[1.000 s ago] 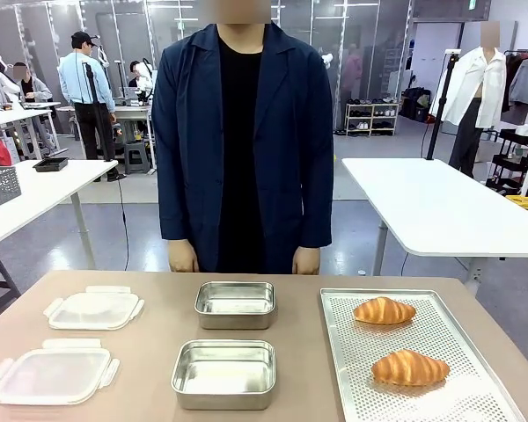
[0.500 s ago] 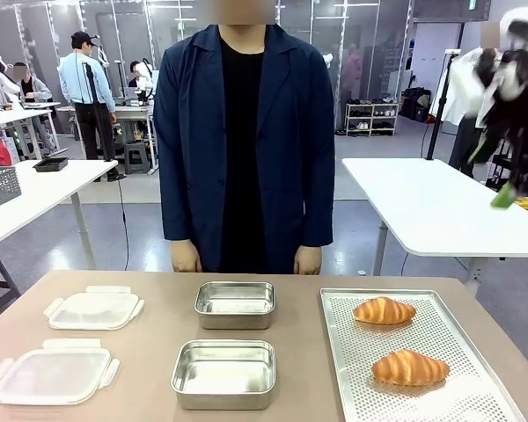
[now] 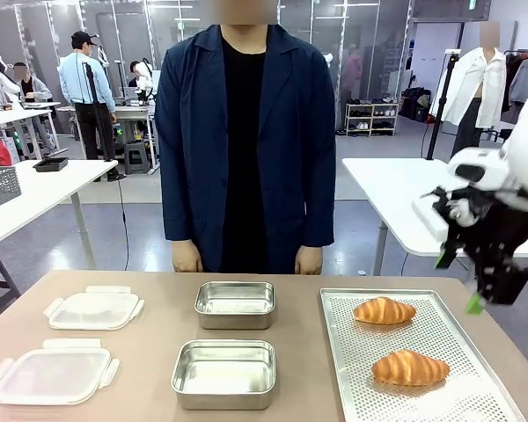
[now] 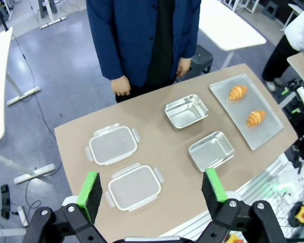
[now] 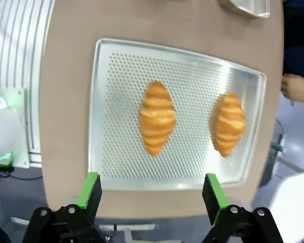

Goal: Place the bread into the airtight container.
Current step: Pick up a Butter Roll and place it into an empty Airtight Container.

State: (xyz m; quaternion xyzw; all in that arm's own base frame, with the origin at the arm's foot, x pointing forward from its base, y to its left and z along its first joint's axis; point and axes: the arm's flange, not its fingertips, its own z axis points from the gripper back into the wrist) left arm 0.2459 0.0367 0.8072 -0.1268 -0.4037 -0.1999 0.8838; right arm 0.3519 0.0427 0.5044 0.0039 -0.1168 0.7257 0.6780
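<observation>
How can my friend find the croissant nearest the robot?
Start at the brown table, then find the holed metal tray on its right. Of its two croissants, pick the near croissant, farther from the person than the far croissant.

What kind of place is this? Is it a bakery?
Probably a robot lab, not a bakery: a robot arm hovers above a tray of croissants, white worktables stand in a big hall, and people work at benches farther back.
</observation>
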